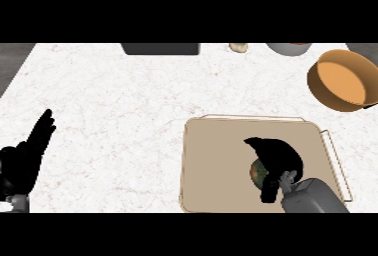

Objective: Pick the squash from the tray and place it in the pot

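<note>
Right hand: the right hand (277,159) is at the lower right of the frame, over the tray, and its fingers are still open over the squash.
Squash: the squash (258,171) shows only as a small green and brown patch under the palm; it seems to lie on the tray, but I cannot tell if it is already lifted.
Tray: the beige tray (218,160) fills the lower right part; its near edge is cut off by the frame.
Left hand: the left hand (28,155) rests at the left edge, fingers straight and pointing up, holding nothing.
Pot: the orange pot (343,80) is at the upper right, well apart from the tray, and nothing shows in it; its right side is cut off.
Progress: I cannot tell if the lift is already made; carrying and placing are left.
Far edge: a dark box (161,48) and small things at the top are cut off and hard to name.
</note>
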Robot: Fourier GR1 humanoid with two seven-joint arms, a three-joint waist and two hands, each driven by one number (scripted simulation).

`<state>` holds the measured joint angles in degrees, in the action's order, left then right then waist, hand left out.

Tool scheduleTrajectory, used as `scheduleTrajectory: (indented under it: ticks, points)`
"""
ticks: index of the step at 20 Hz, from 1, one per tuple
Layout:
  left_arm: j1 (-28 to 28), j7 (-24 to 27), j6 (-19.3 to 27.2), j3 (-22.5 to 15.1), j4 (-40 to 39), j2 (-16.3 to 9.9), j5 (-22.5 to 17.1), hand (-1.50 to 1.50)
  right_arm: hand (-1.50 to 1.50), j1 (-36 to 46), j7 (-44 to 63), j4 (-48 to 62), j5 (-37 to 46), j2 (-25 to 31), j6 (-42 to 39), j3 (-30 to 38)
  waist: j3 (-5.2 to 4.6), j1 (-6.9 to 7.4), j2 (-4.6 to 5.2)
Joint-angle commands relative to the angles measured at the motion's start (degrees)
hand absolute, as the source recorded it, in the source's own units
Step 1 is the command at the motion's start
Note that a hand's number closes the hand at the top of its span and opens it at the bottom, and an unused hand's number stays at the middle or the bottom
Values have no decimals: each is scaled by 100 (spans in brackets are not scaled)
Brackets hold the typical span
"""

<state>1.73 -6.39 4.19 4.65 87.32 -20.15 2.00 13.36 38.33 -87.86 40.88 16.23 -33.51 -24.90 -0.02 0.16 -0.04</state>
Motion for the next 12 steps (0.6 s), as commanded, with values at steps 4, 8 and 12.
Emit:
scheduleTrajectory:
  ticks: [4,8,12]
  points:
    - [215,-536,-33,-18,755,151,184,0,150,86,-892,130,213,235,-257,165,4,13,-2]
    - [162,117,-108,108,55,339,322,0,150,-464,-956,-110,634,18,104,-12,2,-15,0]
    - [36,-355,-393,330,390,128,145,0,150,295,-476,155,635,-504,-171,421,2,11,1]
